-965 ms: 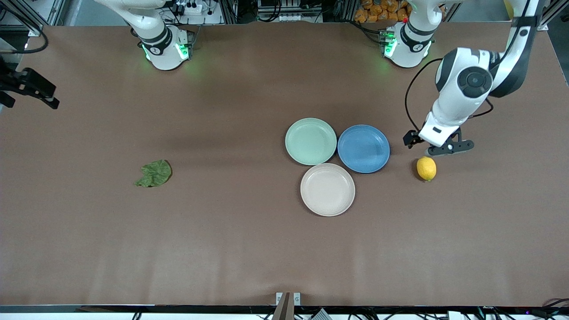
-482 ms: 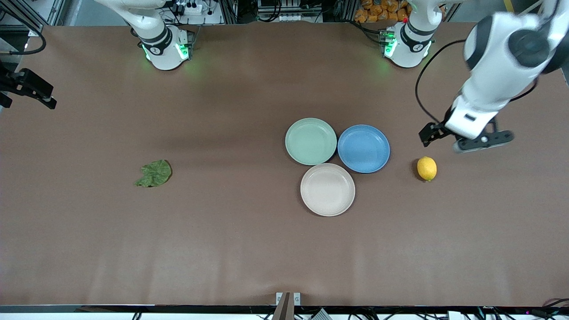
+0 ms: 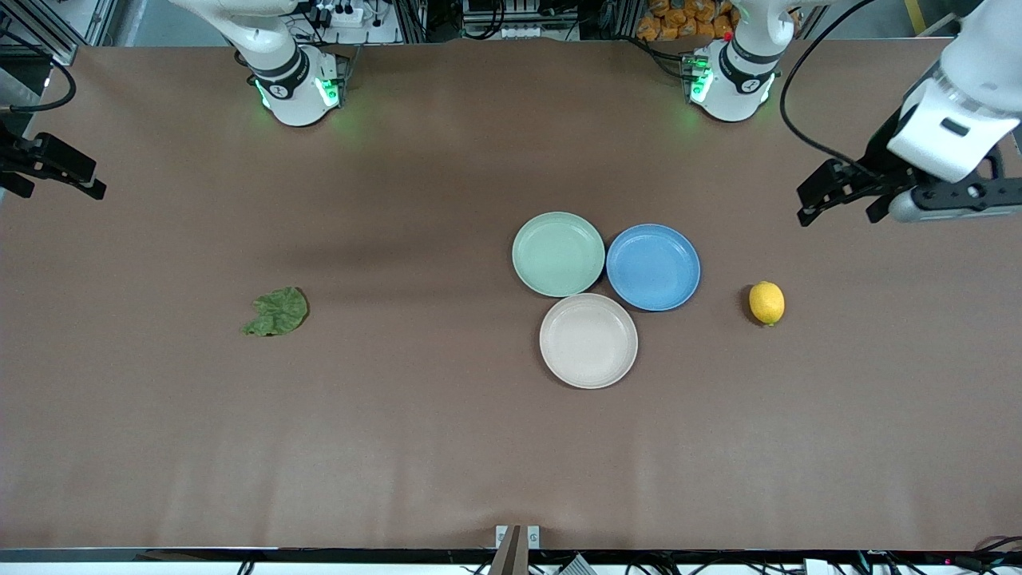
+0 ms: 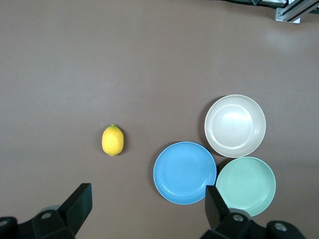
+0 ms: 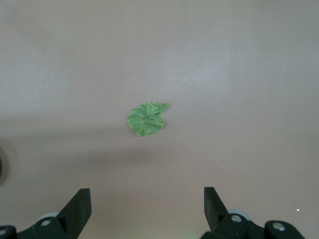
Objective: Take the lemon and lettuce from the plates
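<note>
On the table point(image 3: 399, 447), clock read from the front camera with twelve toward the robots' bases: lemon point(image 3: 766, 303) at three o'clock of the blue plate point(image 3: 653, 267), resting on bare cloth, touched by nothing. Lettuce point(image 3: 276, 312) well out at nine o'clock of the plates, toward the right arm's end, flat on the cloth too. Mint plate point(image 3: 558, 254) and beige plate point(image 3: 588, 341) both empty, huddled against the blue one.

Left gripper point(image 3: 838, 209): jaws wide apart, nothing between them. Stood just above the lemon at its twelve o'clock a second ago; now lifted and swung off toward one or two o'clock, high over the table top at the left arm's end. Looks down from high on lemon and all three plates in its wrist view.

Right gripper point(image 5: 144, 206): likewise spread and empty, parked high over the right arm's end, waiting, lettuce far below.

Reads as a retreat. Both items off the plates, so probably task done, arms heading home.
</note>
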